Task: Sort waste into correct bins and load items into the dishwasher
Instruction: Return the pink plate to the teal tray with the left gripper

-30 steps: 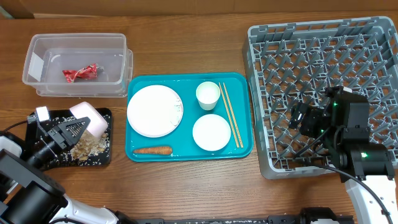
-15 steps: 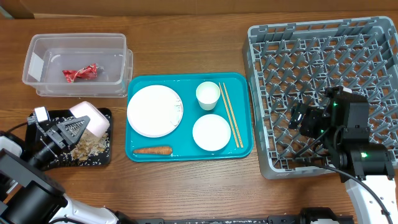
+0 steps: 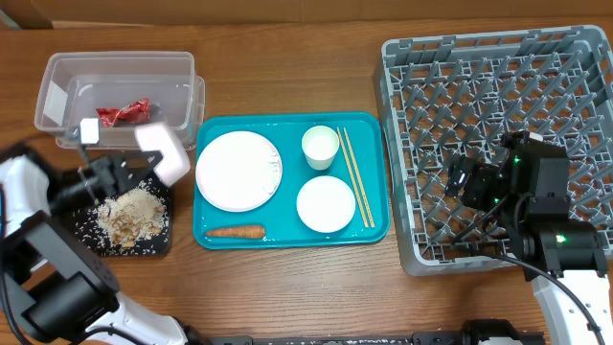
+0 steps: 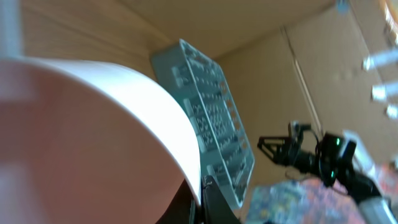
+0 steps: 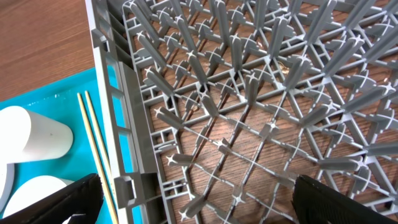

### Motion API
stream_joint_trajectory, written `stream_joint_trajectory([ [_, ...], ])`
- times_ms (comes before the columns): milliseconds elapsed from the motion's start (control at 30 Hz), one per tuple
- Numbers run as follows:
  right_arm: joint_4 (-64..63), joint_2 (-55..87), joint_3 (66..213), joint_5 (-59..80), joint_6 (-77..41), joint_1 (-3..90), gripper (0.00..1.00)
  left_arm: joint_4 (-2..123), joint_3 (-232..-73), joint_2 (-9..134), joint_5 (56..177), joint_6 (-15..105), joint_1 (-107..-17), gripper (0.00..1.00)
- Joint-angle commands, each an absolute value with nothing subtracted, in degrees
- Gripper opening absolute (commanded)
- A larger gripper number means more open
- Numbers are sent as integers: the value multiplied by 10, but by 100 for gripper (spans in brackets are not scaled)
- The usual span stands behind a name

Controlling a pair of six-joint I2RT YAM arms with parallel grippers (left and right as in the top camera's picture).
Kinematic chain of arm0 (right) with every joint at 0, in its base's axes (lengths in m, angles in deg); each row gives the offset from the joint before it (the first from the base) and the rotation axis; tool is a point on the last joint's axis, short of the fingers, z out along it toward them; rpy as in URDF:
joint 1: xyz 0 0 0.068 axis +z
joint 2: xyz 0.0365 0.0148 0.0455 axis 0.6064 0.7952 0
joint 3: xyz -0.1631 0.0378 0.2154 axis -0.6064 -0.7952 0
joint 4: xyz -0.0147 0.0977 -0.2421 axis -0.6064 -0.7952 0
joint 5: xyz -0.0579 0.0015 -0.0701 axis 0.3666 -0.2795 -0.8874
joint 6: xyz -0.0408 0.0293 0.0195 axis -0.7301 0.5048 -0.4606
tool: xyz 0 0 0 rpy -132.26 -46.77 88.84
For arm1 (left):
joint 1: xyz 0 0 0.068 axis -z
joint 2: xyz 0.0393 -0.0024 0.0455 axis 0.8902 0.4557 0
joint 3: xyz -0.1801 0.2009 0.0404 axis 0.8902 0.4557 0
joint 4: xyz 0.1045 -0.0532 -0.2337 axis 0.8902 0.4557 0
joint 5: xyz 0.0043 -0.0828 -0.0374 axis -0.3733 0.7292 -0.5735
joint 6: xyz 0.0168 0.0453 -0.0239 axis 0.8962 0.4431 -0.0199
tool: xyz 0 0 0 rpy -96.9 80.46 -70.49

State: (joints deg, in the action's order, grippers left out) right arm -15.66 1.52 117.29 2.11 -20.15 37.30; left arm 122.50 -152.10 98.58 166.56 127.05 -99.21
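My left gripper is shut on the rim of the pale pink bowl, holding it tilted above the black tray. A heap of beige crumbs lies in that tray. In the left wrist view the bowl fills the left side, its edge pinched between the fingers. My right gripper hangs open over the grey dish rack, with only lattice between its fingers. The red wrapper lies in the clear tub.
The teal tray carries a white plate, a white cup, a small white bowl, chopsticks and a carrot. The rack's near wall stands between my right gripper and the chopsticks.
My left gripper has swung up and to the right with the pink bowl, off the crumbs, which now lie uncovered as a heap in the black tray. The right arm has not moved.
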Motion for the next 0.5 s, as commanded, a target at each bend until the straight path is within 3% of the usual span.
stream_joint_trajectory([
  [0, -155, 11, 1187, 18, -205, 369, 100, 1196, -1596, 968, 1618, 1153, -924, 4],
  [67, -155, 11, 1187, 17, -205, 369, 100, 1158, -1636, 968, 1561, 1048, -882, 4],
  [167, -155, 11, 1187, 17, -205, 369, 100, 1074, -1695, 968, 1371, 823, -798, 4],
  [300, -155, 11, 1187, 17, -205, 369, 100, 1034, -1714, 969, 1157, 684, -680, 4],
  [467, -155, 11, 1187, 17, -205, 369, 100, 1008, -1699, 969, 952, 592, -555, 4],
])
